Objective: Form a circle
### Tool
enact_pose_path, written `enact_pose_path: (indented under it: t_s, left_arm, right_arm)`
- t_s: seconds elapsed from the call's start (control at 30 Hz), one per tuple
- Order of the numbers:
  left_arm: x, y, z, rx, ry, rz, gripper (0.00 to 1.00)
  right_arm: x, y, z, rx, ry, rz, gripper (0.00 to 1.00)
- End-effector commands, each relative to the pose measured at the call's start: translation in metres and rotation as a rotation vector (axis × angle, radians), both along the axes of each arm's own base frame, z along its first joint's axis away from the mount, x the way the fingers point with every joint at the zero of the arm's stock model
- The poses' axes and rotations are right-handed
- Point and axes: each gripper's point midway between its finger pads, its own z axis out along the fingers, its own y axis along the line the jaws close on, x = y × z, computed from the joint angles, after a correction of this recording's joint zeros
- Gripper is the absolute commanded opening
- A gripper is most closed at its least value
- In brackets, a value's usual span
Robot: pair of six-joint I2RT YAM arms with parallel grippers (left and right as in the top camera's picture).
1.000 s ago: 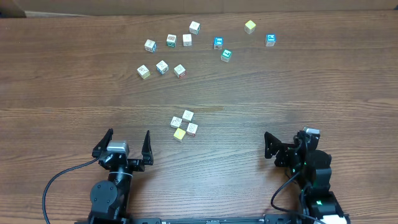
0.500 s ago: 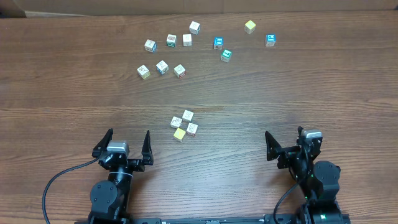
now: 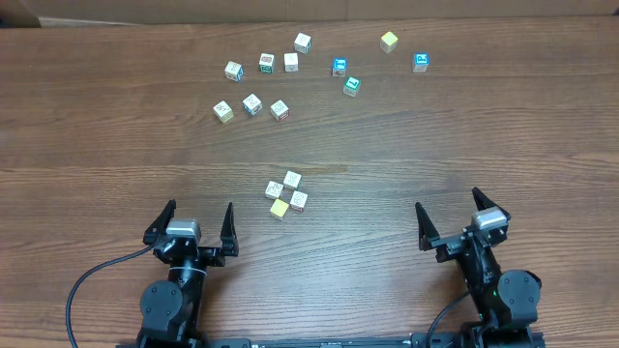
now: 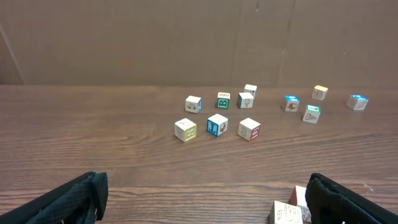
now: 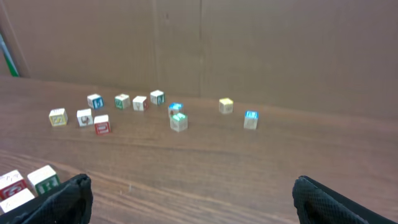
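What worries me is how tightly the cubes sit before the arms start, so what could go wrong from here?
1. The four-cube cluster is packed tight. The wide-open left pincer could scatter it when reaching in.
2. The yellowish cube and the blue-faced cube lie far back. A clumsy nudge might push them farther out of reach.

Black arms (image 3: 169,302), grey wrist blocks (image 3: 182,229), pointed black claws (image 3: 200,206), cables (image 3: 92,280).
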Motion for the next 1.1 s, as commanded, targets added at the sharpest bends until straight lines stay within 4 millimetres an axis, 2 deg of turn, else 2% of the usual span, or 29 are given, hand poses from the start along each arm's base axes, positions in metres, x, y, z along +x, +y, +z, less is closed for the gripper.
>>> enact_pose_path:
  t_s: [0.0, 1.07]
  left_arm:
    - [-0.0003, 0.0002, 0.0011, 0.024, -0.011, -0.003, 1.00]
    - [-0.0003, 0.0001, 0.0011, 0.024, -0.011, -0.003, 1.00]
  right_arm:
    - [-0.0015, 0.0011, 0.0028, 0.012, -0.021, 0.007, 1.00]
    - [-0.0014, 0.0011, 0.0034, 0.041, -0.016, 0.006, 1.00]
